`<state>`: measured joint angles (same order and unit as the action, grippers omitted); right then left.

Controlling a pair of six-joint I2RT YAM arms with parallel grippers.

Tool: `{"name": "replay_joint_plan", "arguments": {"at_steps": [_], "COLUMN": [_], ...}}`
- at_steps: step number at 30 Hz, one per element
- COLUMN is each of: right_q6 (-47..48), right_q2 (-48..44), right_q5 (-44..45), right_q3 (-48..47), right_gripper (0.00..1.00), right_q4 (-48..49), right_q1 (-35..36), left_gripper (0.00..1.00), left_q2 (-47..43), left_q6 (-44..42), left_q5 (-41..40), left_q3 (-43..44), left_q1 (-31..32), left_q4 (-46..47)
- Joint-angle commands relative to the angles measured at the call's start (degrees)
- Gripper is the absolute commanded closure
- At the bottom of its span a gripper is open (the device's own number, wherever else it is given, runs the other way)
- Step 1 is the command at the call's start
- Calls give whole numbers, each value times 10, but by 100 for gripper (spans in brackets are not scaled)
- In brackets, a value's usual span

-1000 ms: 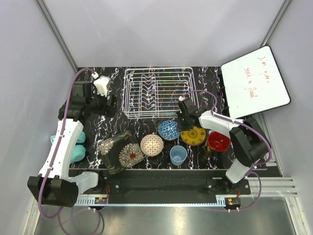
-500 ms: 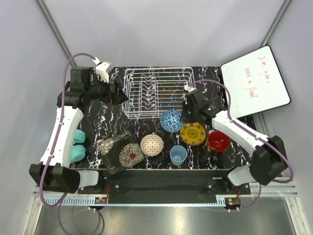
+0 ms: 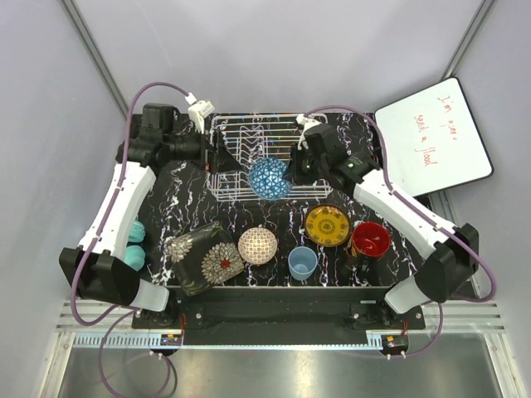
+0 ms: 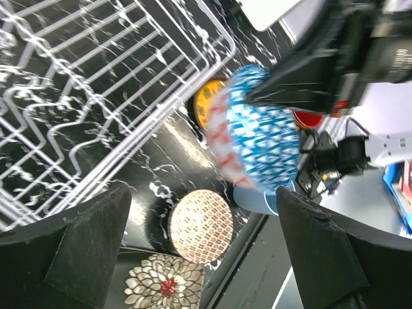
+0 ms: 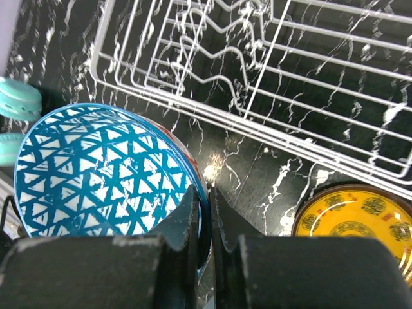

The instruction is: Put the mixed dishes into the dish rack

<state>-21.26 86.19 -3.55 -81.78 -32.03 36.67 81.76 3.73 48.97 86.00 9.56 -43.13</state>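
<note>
My right gripper [image 3: 288, 171] [image 5: 205, 198] is shut on the rim of the blue patterned bowl [image 3: 269, 178] [image 5: 103, 170] and holds it tilted in the air over the near edge of the white wire dish rack [image 3: 267, 155] [image 5: 270, 84]. The bowl also shows in the left wrist view [image 4: 261, 135]. My left gripper [image 3: 217, 157] is open and empty over the rack's left side. On the table lie the dark square floral plate [image 3: 203, 256], the beige bowl [image 3: 258, 245] [image 4: 200, 225], the light blue cup [image 3: 302, 263], the yellow plate [image 3: 327, 225] [image 5: 351, 222] and the dark mug with red inside [image 3: 370, 240].
Two teal ribbed balls [image 3: 133, 245] lie at the table's left edge, also seen in the right wrist view [image 5: 18, 100]. A white board with red writing [image 3: 431, 137] leans at the back right. Grey walls close in the back and sides.
My right gripper has lifted the blue bowl off the table and carried it back-left to the rack's near edge. My left arm has swung right, over the rack's left side.
</note>
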Motion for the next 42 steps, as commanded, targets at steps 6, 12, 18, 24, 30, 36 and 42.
{"name": "replay_joint_plan", "arguments": {"at_steps": [6, 12, 18, 24, 30, 36, 42], "right_q6": [5, 7, 3, -5, -5, 8, 12], "right_q2": [49, 68, 82, 88, 88, 87, 91], "right_q5": [-10, -14, -19, -22, -10, 4, 8], "right_q3": [-64, -95, -113, -113, -114, -112, -118], "right_gripper": [100, 100, 100, 100, 100, 100, 100], "right_q4": [31, 31, 33, 37, 50, 73, 74], "right_q1": [22, 30, 39, 48, 53, 54, 55], "left_gripper": [1, 1, 1, 28, 70, 46, 48], "left_q2": [-23, -26, -5, 26, 35, 22, 11], "left_q6": [2, -11, -6, -4, -4, -11, -21], "left_q5": [-34, -113, -181, -187, -162, -148, -160], "left_q3": [-25, -66, -45, -7, 0, -22, -42], "left_q1": [42, 73, 90, 92, 95, 101, 106], "left_q4": [13, 21, 25, 25, 22, 10, 5]}}
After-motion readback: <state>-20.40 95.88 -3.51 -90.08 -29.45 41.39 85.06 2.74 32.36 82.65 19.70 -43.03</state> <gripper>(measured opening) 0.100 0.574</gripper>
